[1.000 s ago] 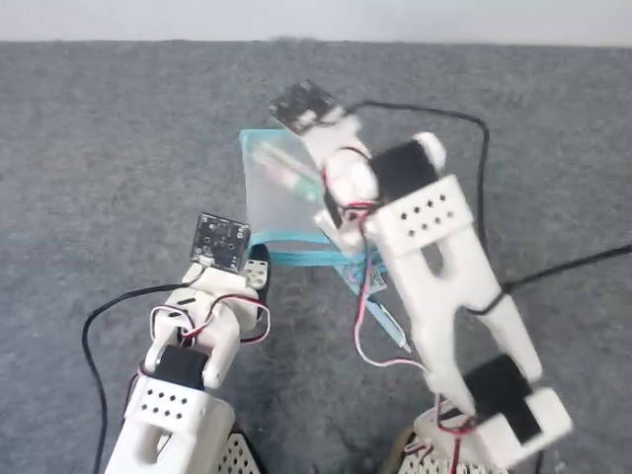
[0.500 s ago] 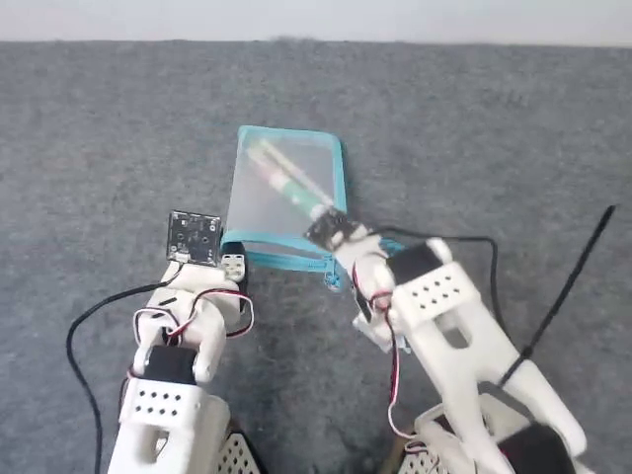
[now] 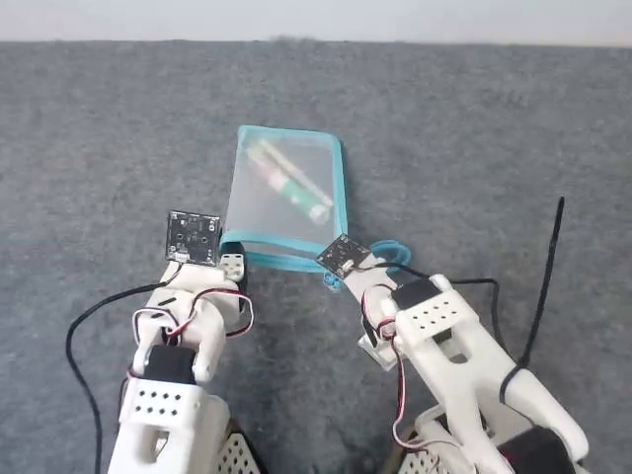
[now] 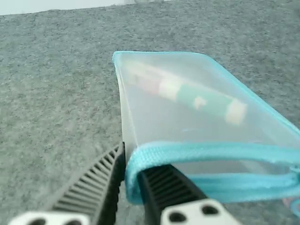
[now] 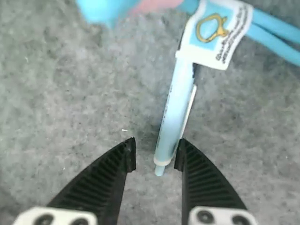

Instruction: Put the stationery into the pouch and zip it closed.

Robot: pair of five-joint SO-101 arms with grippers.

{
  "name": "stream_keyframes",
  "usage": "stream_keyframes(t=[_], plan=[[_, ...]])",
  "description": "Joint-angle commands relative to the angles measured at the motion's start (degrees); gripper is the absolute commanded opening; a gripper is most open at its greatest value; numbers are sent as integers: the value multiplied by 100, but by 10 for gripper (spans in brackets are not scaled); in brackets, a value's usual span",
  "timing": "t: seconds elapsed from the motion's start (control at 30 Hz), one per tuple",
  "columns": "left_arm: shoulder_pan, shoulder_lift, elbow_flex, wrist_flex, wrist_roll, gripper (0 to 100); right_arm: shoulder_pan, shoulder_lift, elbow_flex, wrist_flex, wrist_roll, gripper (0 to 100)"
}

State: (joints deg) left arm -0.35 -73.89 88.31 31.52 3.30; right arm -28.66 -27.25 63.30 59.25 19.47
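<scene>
Looking down from the high view: finds the pouch (image 3: pixel 286 212) flat on the grey mat (image 3: pixel 99 128), well out in front of both arms, with a marker (image 3: pixel 289 183) lying aslant inside it. Shows the left gripper (image 3: pixel 235 265) at the pouch's near corner, right on the teal edge. Puts the right arm (image 3: pixel 434 316) by the other near corner, its camera board (image 3: pixel 344 255) just beside the teal strap (image 3: pixel 393 251) that trails from the pouch.

Turning to the left wrist view: catches that gripper pinched tight on the teal edge at the corner, one ribbed finger (image 4: pixel 105 180) on each side of the trim and no gap between. Reveals the marker through the clear wall, deep in the pouch. Cannot tell whether the zip is open or closed.

Turning to the right wrist view: shows the right gripper (image 5: pixel 155 146) spread apart and holding nothing. Finds a pale blue pen (image 5: pixel 174 112) on the mat outside the pouch, its tip between the two fingers and nearer one of them, contact too close to call. Shows a printed tag (image 5: pixel 216 30) lying across the pen's far end, beside the strap.
</scene>
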Motion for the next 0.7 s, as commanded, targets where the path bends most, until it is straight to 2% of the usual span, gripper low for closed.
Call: stream_keyframes(t=[0.0, 0.23, 0.4, 0.53, 0.67], plan=[[-26, 9, -136, -123, 62, 12, 22, -233, 70, -224, -44, 126], [-26, 9, -84, -114, 62, 12, 22, -224, 123, -233, -88, 124], [-26, 9, -75, -114, 62, 12, 31, -224, 273, -426, -88, 8], [-26, 9, -75, -114, 62, 12, 40, -251, 255, -365, -79, 6], [-26, 9, -75, -114, 62, 12, 497, -356, -176, 189, -26, 6]])
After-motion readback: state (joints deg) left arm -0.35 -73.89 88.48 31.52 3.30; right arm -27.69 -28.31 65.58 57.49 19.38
